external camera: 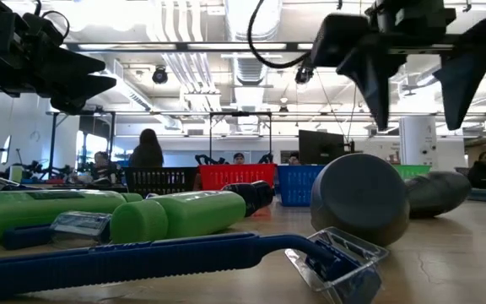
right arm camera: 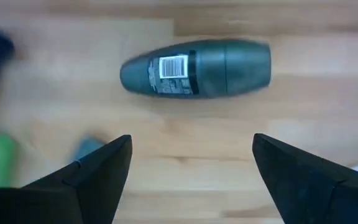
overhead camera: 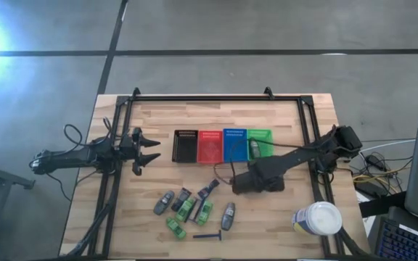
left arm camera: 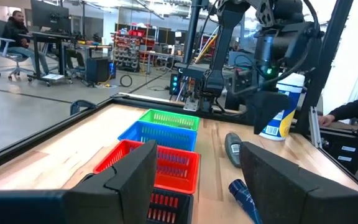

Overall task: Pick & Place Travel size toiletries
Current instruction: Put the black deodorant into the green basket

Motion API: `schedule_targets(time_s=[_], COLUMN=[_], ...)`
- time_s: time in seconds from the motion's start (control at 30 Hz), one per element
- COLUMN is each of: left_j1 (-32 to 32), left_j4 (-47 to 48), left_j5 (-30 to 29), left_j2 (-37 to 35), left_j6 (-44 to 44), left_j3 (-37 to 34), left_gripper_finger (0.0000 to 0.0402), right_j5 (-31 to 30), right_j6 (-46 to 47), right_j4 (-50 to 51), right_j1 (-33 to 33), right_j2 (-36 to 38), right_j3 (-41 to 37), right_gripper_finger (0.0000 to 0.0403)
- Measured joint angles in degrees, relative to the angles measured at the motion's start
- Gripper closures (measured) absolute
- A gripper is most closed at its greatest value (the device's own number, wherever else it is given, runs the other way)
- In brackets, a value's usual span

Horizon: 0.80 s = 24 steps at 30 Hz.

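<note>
Right gripper [right arm camera: 191, 165], fingers spread wide and holding nothing, hangs over a grey tube [right arm camera: 196, 68] lying barcode-up on the table [overhead camera: 281, 217]; remaining toiletries [overhead camera: 191, 210] cluster at 7 o'clock from it — labels illegible; left gripper [overhead camera: 151, 151], also agape, waits at the table's 9 o'clock edge.

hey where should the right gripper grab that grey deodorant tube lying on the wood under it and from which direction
Judging by the right wrist view, the grey tube lies flat on its side on the table, barcode up, with bare wood around it. Coming straight down from above looks best, with the right gripper, now open, closing across the narrow width near the tube's middle, where the sides run closest to parallel, rather than over its rounded ends.
</note>
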<state>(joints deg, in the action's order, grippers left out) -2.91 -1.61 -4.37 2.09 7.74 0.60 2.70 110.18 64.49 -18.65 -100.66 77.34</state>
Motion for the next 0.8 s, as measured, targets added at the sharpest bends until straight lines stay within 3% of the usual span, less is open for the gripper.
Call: schedule_targets(time_s=[0.17, 0.43, 0.8], left_j1=[0.01, 0.01, 0.01], left_j4=[-0.01, 0.00, 0.04], left_j5=[0.00, 0.12, 0.10], left_j2=[-0.01, 0.00, 0.00], left_j6=[0.01, -0.02, -0.02], left_j3=[0.00, 0.00, 0.00], left_gripper_finger=[0.0167, 0.0167, 0.0167], right_j5=[-5.32, 0.19, -1.20], right_j6=[29.23, 32.46, 32.89], right_j4=[-0.39, -0.93, -2.67], right_j1=[-2.08, -0.60, 2.45], right_j2=[-0.59, -6.48, -7.52], right_j3=[-0.09, -0.11, -1.96], right_gripper_finger=[0.0087, 0.0084, 0.0061])
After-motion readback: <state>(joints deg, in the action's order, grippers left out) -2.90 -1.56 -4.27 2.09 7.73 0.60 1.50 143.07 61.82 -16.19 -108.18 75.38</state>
